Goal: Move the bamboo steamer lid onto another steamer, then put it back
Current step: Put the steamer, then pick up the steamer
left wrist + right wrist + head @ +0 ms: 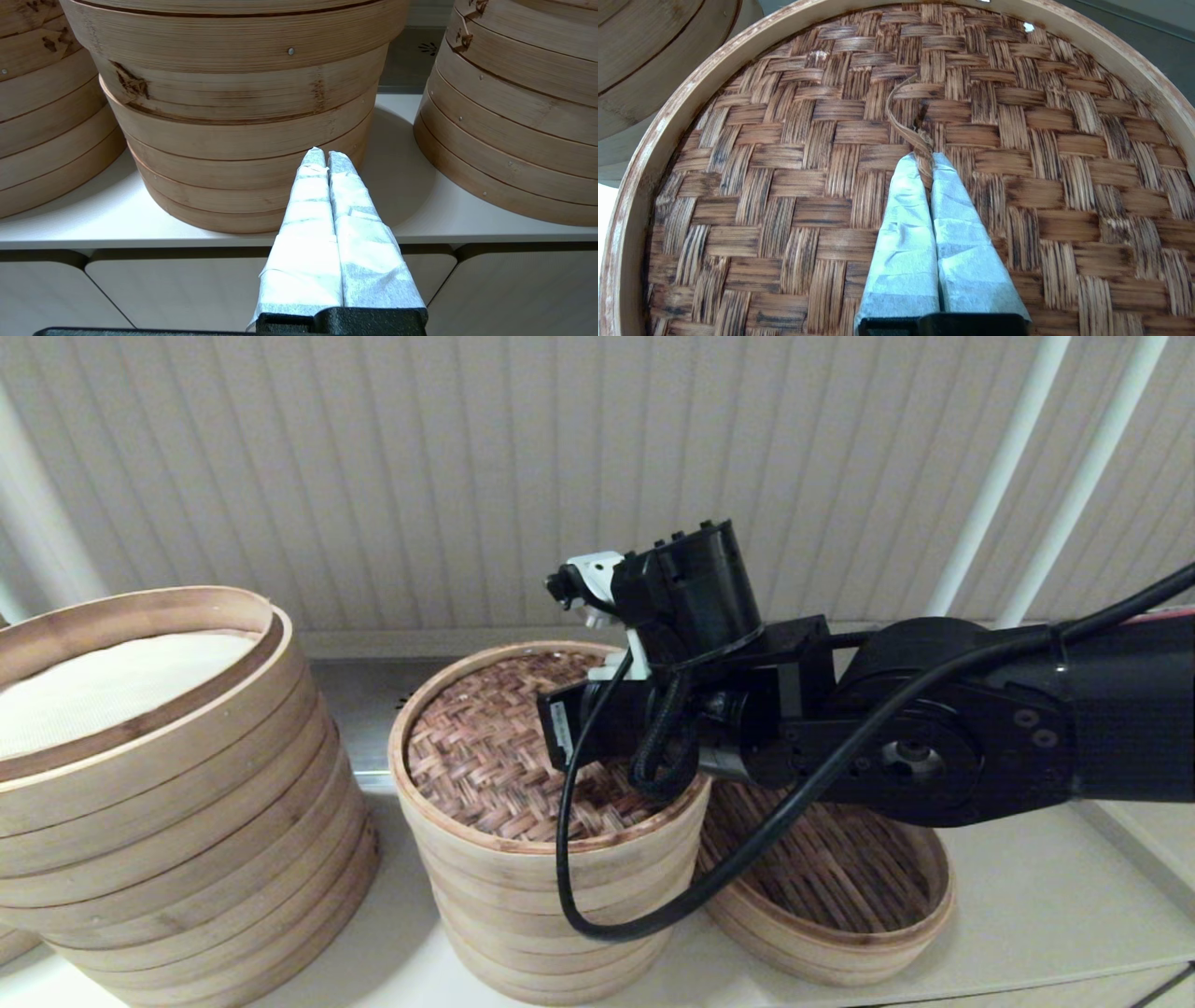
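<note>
The bamboo steamer lid, with its dark herringbone top and pale rim, lies on top of the medium stack of pale tiers in the middle of the counter. My right arm reaches over it from the right. In the right wrist view the right gripper is shut on the thin bamboo handle loop at the centre of the lid. The stack's liner is hidden under the lid. My left gripper is shut on nothing, low in front of the counter edge.
A much wider stack with a white cloth stands at the left. A low basket with a dark slatted floor sits at the right, touching the middle stack. A panelled wall is close behind. Cabinet fronts lie under the counter edge.
</note>
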